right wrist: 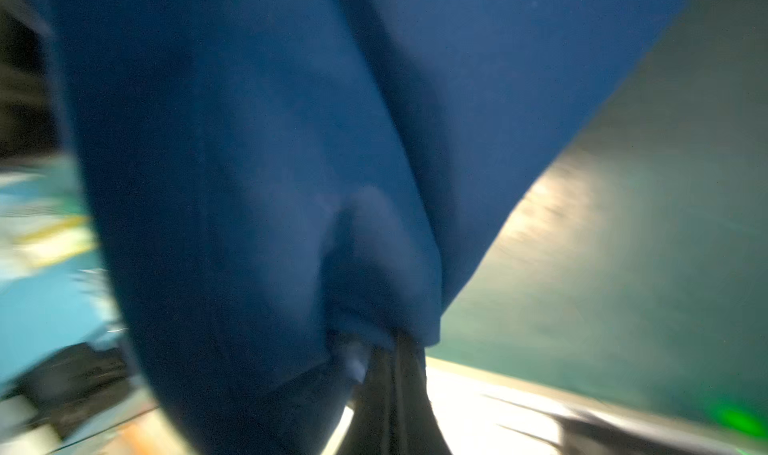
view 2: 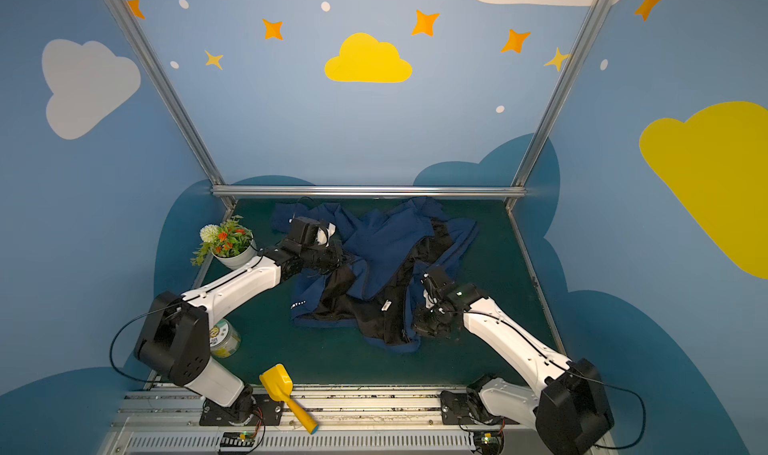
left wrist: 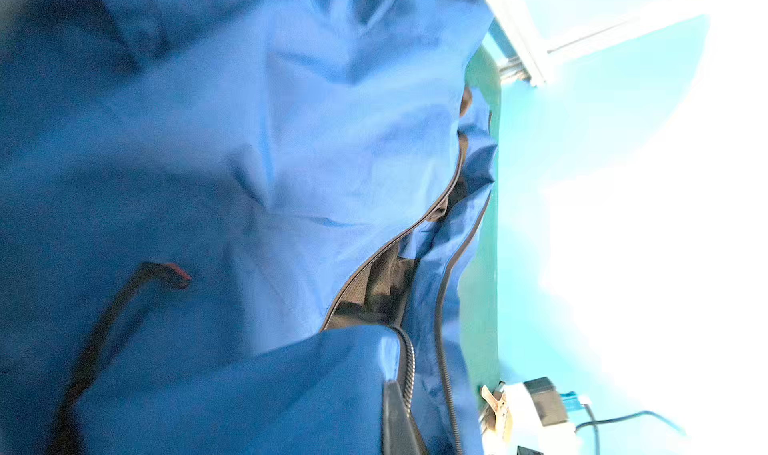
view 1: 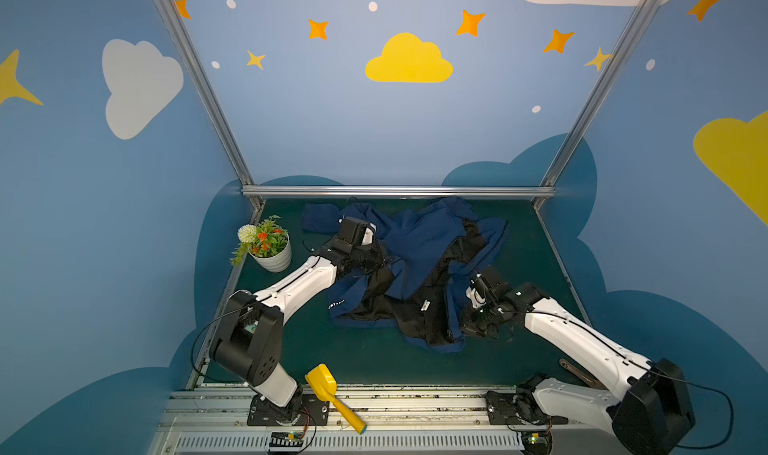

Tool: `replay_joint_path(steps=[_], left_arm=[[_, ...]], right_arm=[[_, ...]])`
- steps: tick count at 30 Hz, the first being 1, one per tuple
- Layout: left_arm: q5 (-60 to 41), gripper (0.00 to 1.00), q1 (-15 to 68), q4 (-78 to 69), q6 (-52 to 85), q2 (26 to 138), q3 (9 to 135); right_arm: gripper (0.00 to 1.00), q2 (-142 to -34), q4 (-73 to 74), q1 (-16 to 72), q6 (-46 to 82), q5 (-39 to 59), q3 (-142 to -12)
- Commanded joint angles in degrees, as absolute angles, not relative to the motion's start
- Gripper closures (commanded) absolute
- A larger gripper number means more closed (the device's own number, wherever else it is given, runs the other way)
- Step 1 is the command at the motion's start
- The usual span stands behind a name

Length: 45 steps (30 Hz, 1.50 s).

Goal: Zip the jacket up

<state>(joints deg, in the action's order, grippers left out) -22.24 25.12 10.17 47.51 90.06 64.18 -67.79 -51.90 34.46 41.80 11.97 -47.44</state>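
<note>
Yellow plastic scoop [view 1: 322,382] on the front rail. Bare green mat [view 1: 353,361] beyond it. Right gripper [right wrist: 392,349]: fingers pinched on the near hem of the jacket [view 1: 419,241]. Jacket: rumpled, unzipped, spread from mid-mat to the far edge. Left gripper [view 1: 384,262]: fingers together on its zipper edge. Potted plant [view 1: 270,245] at the left edge.

I've got jacket [view 1: 419,241] mid-desk [view 1: 536,274], plant [view 1: 266,243] back-left, scoop [view 1: 332,394] front edge, left claw [view 1: 386,262] on jacket's left, right claw [view 1: 469,330] on its right.
</note>
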Motion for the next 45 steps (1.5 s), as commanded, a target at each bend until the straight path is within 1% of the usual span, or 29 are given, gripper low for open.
replay_joint_path(steps=[1,3,5,6,7,9,10,11,12,17,19,21,23,25,27,31,35,41,43,45], left_arm=[[-23.33,0.97,25.45,13.03,46.04,88.34,61.96],[-24.23,0.97,26.12,12.39,47.12,87.75,60.31],[-24.42,0.97,27.07,11.57,47.97,87.04,58.47],[-24.2,0.97,27.77,11.31,48.15,86.69,57.65],[-23.94,0.97,28.37,11.18,48.29,86.55,57.05],[-23.86,0.97,29.71,10.75,48.71,86.38,55.78],[-23.98,0.97,30.27,10.57,48.89,86.48,55.35],[-23.92,0.97,30.92,10.48,49.0,86.48,54.88],[-23.85,0.97,31.49,10.37,49.12,86.42,54.46],[-23.64,0.97,32.6,10.34,50.01,85.49,53.62],[-23.4,0.97,32.56,11.08,50.06,84.61,53.7],[-22.94,0.97,32.61,12.52,49.76,83.73,54.13],[-22.99,0.97,32.54,13.55,49.44,83.26,54.42],[-23.85,0.97,32.15,14.43,49.25,83.06,54.71],[-24.87,0.97,31.14,15.73,48.58,82.71,54.78],[-25.68,0.97,28.51,16.64,48.16,80.85,53.39],[-26.25,0.97,25.58,15.93,48.8,78.55,51.21],[-25.95,0.97,22.96,15.56,50.19,75.95,49.05],[-26.19,0.97,22.29,16.21,50.43,75.81,48.88],[-26.03,0.97,21.79,16.47,50.68,75.22,48.45]], right_arm=[[1.0,-67.58,-58.55,35.03,37.84,7.7,-48.75],[1.0,-65.17,-53.95,35.79,37.92,12.44,-47.23],[1.0,-63.05,-52.91,35.95,39.42,12.91,-45.48],[0.97,-62.23,-53.39,35.96,39.92,12.31,-44.39],[0.91,-61.61,-54.15,35.95,40.32,11.76,-43.57],[0.87,-60.1,-55.49,35.95,41.54,12.05,-41.98],[0.83,-59.19,-55.82,35.99,42.39,12.27,-41.41],[0.75,-58.01,-56.42,36.08,43.6,12.39,-40.97],[0.7,-56.63,-57.65,36.04,44.57,12.05,-40.94],[0.53,-49.98,-64.55,37.47,49.51,8.44,-44.23],[0.43,-48.51,-65.52,38.53,51.24,9.08,-45.51],[0.3,-47.96,-64.9,41.09,53.84,9.47,-47.26],[0.21,-49.3,-63.24,45.34,56.85,8.38,-49.2],[0.2,-53.3,-62.51,50.41,59.58,5.03,-51.83],[0.17,-59.64,-62.03,54.47,61.03,2.06,-54.49],[0.16,-71.97,-61.41,57.4,63.69,-1.82,-58.73],[0.16,-81.3,-60.24,58.45,61.85,-0.99,-64.07],[0.16,-89.26,-54.78,60.51,57.19,0.0,-65.22],[0.18,-90.95,-53.36,60.65,55.74,-0.65,-64.09],[0.22,-91.74,-52.18,60.73,54.86,-2.19,-62.3]])
